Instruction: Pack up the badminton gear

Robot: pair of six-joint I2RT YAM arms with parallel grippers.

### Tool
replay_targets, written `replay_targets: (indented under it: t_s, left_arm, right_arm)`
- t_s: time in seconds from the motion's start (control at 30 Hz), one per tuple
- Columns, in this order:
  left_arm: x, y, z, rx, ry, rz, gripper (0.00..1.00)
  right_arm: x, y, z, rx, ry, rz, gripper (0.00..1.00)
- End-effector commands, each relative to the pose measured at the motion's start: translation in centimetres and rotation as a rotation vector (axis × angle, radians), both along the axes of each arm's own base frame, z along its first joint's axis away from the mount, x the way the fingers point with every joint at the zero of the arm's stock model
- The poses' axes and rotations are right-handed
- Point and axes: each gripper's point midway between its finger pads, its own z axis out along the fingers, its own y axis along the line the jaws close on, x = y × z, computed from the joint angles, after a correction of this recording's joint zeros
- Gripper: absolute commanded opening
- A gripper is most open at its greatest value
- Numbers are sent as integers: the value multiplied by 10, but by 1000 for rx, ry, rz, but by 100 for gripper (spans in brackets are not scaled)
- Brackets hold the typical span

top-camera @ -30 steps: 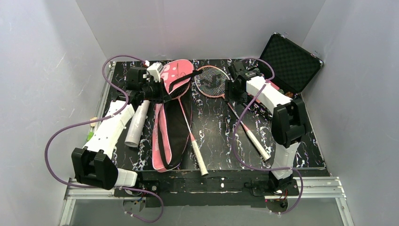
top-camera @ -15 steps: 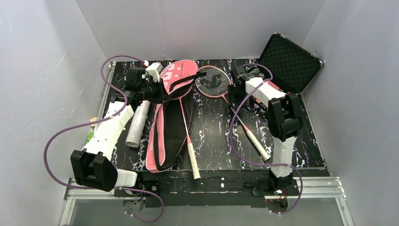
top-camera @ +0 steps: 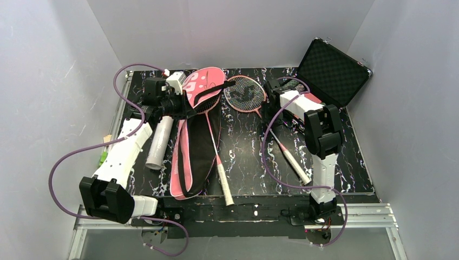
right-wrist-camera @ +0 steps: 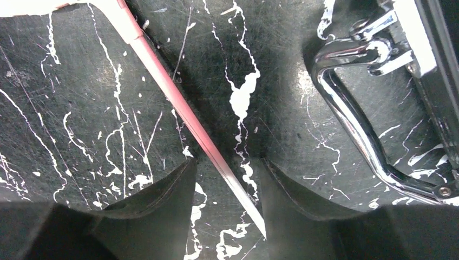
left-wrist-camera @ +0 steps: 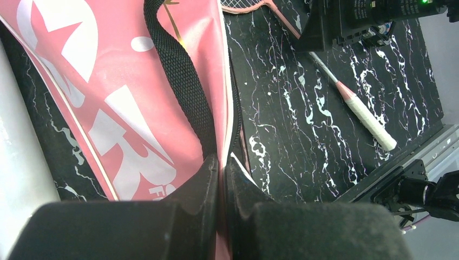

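Since a second ago my right gripper [top-camera: 322,130] has come down to the table, and the racket on the bag [top-camera: 222,181] has swung its handle slightly left. At nine o'clock on the table [top-camera: 243,151] a white tube [top-camera: 158,143] lies beside the pink bag [top-camera: 192,146], which runs from eleven toward six. My left gripper [left-wrist-camera: 222,162] is clamped on the bag's pink edge, just beside the black strap [left-wrist-camera: 178,70]. The second racket [top-camera: 296,162] lies on bare table, head at twelve, handle toward four. My right gripper [right-wrist-camera: 227,162] stands wide, one finger either side of that racket's shaft. At two o'clock a black case [top-camera: 333,70] stands open.
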Motion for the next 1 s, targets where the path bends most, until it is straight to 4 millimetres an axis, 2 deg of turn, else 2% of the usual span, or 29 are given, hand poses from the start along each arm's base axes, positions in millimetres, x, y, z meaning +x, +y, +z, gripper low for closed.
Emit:
replay_targets:
  t_s: [0.0, 0.1, 0.13, 0.27, 0.4, 0.53, 0.67, 0.83, 0.97]
  left_arm:
    - [-5, -4, 49, -57, -132, -30, 0]
    - [-5, -4, 48, -58, -130, -30, 0]
    - [-5, -3, 45, -50, -127, -26, 0]
    - [-5, -1, 40, -37, -121, -23, 0]
    - [-6, -2, 38, -38, -116, -25, 0]
    - [-6, 0, 40, -33, -124, -21, 0]
    - [-7, 1, 38, -30, -123, -20, 0]
    - [-7, 1, 37, -32, -119, -20, 0]
    - [-7, 0, 33, -34, -113, -25, 0]
  right_arm:
    - [-5, 3, -16, 22, 42, 8, 51]
    - [-7, 6, -16, 41, 47, 7, 41]
    - [-7, 17, -8, 89, 23, 23, 30]
    - [-8, 38, 6, 118, -48, 96, 21]
    - [-8, 54, 15, 105, -86, 149, 1]
    - [-5, 59, 24, 112, -106, 155, 1]
    - [1, 60, 42, 92, -159, 160, 1]
    - [4, 56, 81, 67, -235, 126, 1]
    - [-9, 49, 114, 76, -259, 73, 1]
